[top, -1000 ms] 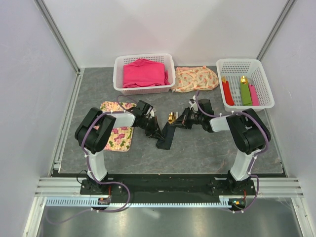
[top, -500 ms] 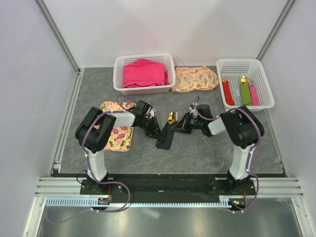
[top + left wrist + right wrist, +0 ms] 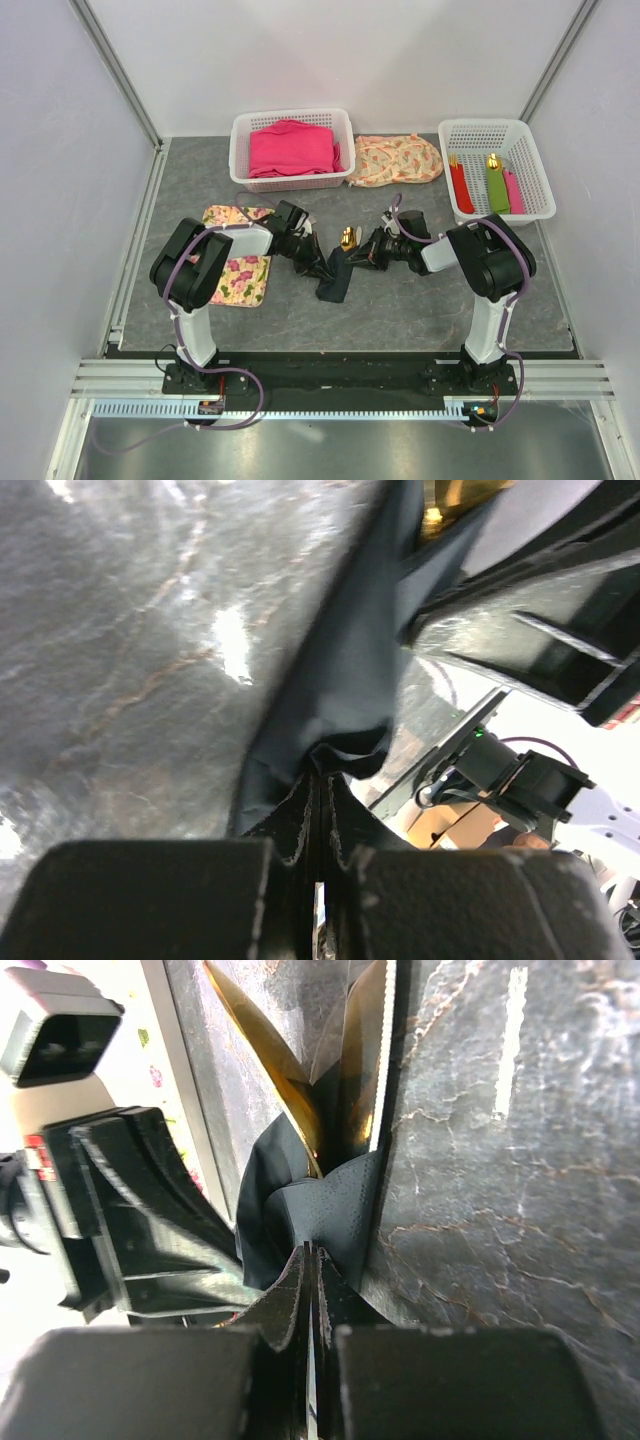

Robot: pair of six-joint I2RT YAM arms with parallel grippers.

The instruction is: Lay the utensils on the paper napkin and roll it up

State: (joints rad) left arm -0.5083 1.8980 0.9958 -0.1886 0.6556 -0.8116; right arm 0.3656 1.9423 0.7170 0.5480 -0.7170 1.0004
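Roll nearly finished — utensils [image 3: 355, 1070] sit inside the wrap.
Left gripper [image 3: 318, 775] and right gripper [image 3: 310, 1252] both pinch the paper napkin [image 3: 340, 670] — final tightening seems left.

The left arm [image 3: 195, 335] and right arm [image 3: 487, 330] share white upright links and bulky black joint housings (glossy shells), each trailing a purple-grey cable [image 3: 262, 392]. The black fingers [image 3: 285, 830] look rough-edged, possibly worn, though the close view is blurred.
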